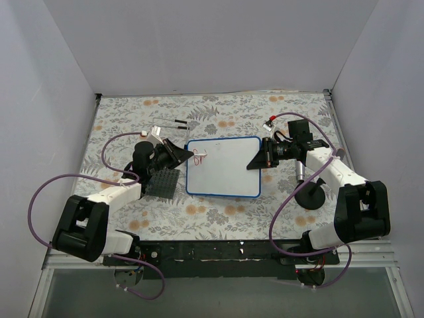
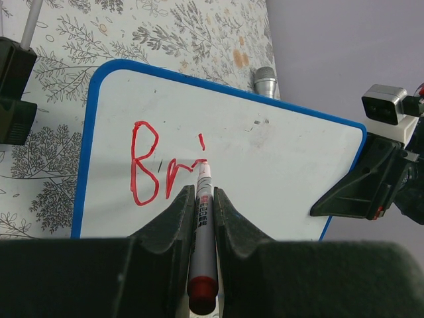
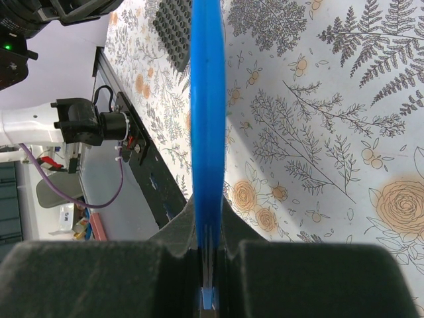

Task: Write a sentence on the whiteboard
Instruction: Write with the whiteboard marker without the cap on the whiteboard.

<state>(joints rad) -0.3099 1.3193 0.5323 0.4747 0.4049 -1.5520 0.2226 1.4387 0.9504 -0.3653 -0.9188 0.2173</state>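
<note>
The whiteboard is held up above the floral surface. In the top view its long axis runs left to right, and a thin blue rim with rounded corners frames its white face. The sentence sits in the whiteboard's far left corner — red marker strokes reading "Bri", the dot of the i just above its stem. A red-capped marker points tip-first at the whiteboard, its long axis in line with the left hand's fingers and its tip touching the face at the i. The left hand reaches in over the whiteboard's left edge, clamped on the marker's barrel. The right hand comes in from the whiteboard's right side, fingers pinched on the blue rim — seen edge-on in its wrist view. A dark studded plate lies just beside the whiteboard's left edge.
</note>
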